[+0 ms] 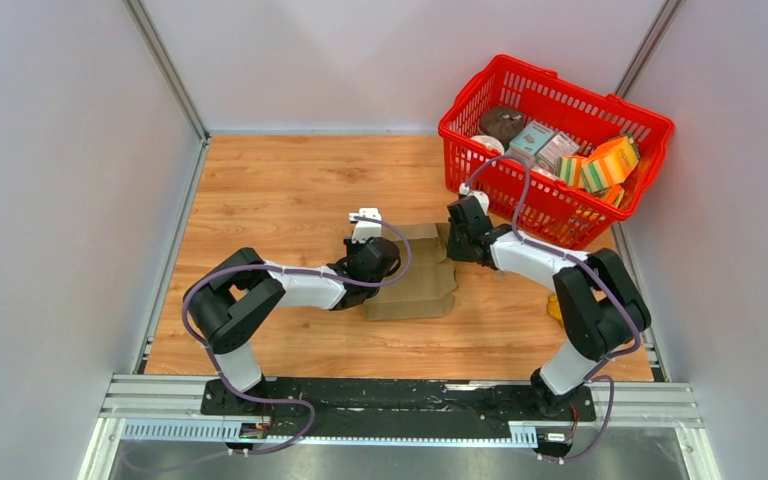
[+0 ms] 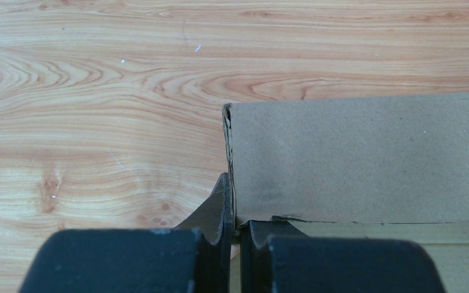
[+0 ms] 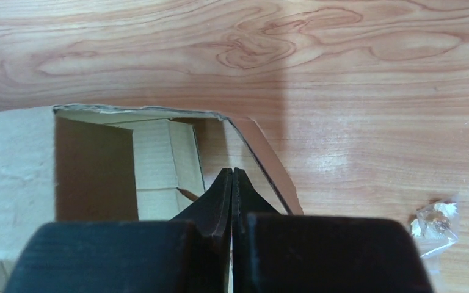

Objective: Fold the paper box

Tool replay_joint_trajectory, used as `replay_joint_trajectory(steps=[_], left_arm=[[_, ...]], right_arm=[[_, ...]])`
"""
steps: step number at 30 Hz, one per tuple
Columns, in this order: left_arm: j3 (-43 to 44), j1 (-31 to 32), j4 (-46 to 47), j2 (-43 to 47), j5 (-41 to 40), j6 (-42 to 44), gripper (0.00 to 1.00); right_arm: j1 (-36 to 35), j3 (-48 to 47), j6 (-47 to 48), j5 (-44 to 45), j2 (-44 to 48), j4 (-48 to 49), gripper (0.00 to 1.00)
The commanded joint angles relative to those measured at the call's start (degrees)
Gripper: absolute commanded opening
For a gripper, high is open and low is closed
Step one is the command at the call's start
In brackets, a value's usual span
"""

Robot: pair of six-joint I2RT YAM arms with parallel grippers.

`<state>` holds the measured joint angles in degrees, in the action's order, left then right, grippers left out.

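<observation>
Left gripper: nearly closed, pinching the paper box by a wall's corner edge; the box extends ahead and to its right.
Right gripper: fingers pressed together, empty, tips at the box's open mouth beside a side flap.
Risk: the thin pinch could slip or tear; a push could slide the box along the wooden table.

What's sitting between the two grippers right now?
Only the paper box, bridging the left gripper and the right gripper; the top view shows it.

Left arm and right arm: white link shells between bulky black joints, a purple cable looping along each; black wedge-shaped fingers.
</observation>
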<state>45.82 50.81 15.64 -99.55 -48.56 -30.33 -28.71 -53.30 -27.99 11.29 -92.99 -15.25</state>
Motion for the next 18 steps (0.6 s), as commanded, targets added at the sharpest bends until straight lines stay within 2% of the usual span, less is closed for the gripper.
replay_joint_trajectory(steps=[1, 12, 18], left_arm=[[1.7, 0.1, -0.4, -0.2, -0.3, -0.5, 0.0], [1.9, 0.1, -0.9, -0.4, -0.6, -0.4, 0.0], [1.8, 0.0, -1.1, -0.4, -0.7, -0.4, 0.0]], right_arm=[[-0.4, -1.0, 1.0, 0.4, -1.7, 5.1, 0.0], [-0.8, 1.7, -2.8, -14.5, -0.3, 14.0, 0.0], [-1.0, 0.6, -3.8, -15.2, -3.7, 12.9, 0.0]])
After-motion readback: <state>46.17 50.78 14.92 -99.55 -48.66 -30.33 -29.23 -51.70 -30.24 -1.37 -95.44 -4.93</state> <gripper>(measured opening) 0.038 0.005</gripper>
